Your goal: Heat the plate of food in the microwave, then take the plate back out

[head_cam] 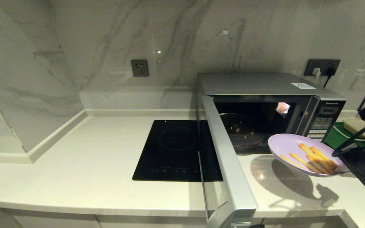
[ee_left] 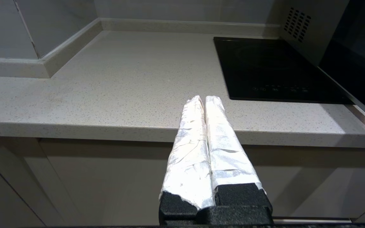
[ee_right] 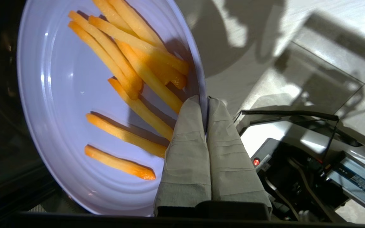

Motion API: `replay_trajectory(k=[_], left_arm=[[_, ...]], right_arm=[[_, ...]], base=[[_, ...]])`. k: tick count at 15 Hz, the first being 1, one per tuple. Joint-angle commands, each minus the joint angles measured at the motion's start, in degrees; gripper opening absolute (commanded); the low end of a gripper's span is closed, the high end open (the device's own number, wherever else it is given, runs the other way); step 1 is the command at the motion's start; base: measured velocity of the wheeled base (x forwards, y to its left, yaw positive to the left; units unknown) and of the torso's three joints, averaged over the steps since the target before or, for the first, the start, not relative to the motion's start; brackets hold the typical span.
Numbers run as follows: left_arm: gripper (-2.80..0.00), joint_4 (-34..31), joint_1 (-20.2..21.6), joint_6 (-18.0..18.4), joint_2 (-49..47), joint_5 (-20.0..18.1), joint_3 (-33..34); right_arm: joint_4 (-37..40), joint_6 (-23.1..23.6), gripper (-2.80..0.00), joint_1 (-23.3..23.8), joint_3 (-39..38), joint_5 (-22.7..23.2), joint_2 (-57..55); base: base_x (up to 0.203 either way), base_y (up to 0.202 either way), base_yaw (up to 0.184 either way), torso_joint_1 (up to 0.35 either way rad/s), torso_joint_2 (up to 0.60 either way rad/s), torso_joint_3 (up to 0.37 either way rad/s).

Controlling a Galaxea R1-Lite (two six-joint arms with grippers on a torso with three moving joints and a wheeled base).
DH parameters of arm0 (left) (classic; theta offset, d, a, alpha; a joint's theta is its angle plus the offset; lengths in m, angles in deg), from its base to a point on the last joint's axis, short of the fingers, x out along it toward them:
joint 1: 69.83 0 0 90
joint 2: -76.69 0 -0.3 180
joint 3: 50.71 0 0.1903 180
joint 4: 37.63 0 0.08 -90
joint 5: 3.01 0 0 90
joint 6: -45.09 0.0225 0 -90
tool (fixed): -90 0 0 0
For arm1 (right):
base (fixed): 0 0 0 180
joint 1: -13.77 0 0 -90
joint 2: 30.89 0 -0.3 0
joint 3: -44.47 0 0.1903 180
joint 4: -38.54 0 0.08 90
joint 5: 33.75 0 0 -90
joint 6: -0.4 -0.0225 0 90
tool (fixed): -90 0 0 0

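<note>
Plate of food [head_cam: 296, 152], lower right of frame: my right hand [ee_right: 206, 104] pinches its rim, clearing the microwave [head_cam: 265, 107] door; left hand [ee_left: 204, 101] clenched, empty.

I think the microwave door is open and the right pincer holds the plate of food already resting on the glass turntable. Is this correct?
Not quite. The head view shows the plate of food held by the right pincer in the air outside the microwave, not on the turntable. The door is open.
</note>
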State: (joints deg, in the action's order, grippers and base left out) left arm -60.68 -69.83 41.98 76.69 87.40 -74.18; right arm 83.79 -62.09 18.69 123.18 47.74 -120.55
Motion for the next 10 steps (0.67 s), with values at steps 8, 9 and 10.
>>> replay_trajectory(k=[8,9,10], left_arm=[[-2.8,0.04,0.0,-0.05,0.0,0.1,0.01],[-2.8,0.04,0.0,-0.05,0.0,0.02,0.01],[-2.8,0.04,0.0,-0.05,0.0,0.02,0.01]], right_arm=[[-4.77,21.75,-2.8,36.78,-9.58,15.07,5.43],[-6.33,23.05,-2.8,39.53,-9.54,15.43,3.82],[-7.49,24.49,-2.8,42.17,-9.37,16.0,2.3]], base=[[0.0,0.0,0.0,0.0,0.0,0.0],[0.0,0.0,0.0,0.0,0.0,0.0],[0.0,0.0,0.0,0.0,0.0,0.0]])
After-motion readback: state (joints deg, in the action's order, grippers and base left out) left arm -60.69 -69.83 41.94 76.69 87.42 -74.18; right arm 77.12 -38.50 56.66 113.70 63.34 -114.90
